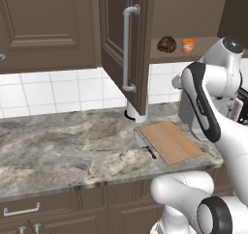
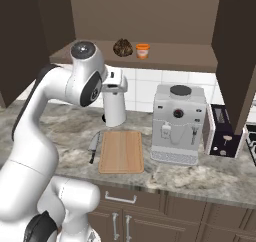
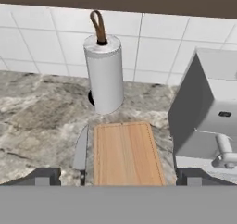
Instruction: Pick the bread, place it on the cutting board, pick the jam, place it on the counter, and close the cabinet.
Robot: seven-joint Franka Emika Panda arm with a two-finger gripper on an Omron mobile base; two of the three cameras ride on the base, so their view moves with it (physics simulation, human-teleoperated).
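Right base view: the cabinet (image 2: pixel 232 56) is seen standing open, its doors swung out to either side, so closing it is judged still to be done. On its shelf the bread (image 2: pixel 122 47) and the jam (image 2: pixel 142 50) are set just beside each other, the loaf to the left; neither has been picked, so the task is judged to be at its very start, with all steps left. Below, the worktop (image 2: pixel 215 178) of grey-brown marbled stone is spread along a white tiled wall, with lower drawers (image 2: pixel 125 198) under its edge. A grey coffee machine (image 2: pixel 177 123) is placed to the right of the cutting board (image 2: pixel 121 151), and a dark toaster (image 2: pixel 220 131) further right. The board is found bare, lying flat near the front edge, with a paper towel roll (image 2: pixel 115 106) standing behind it and a knife (image 2: pixel 93 147) laid along its left side. The end effector (image 3: pixel 118 177) is held above the board, looking down on it; its fingertips (image 3: pixel 44 177) are seen set wide apart, released, with nothing between them.
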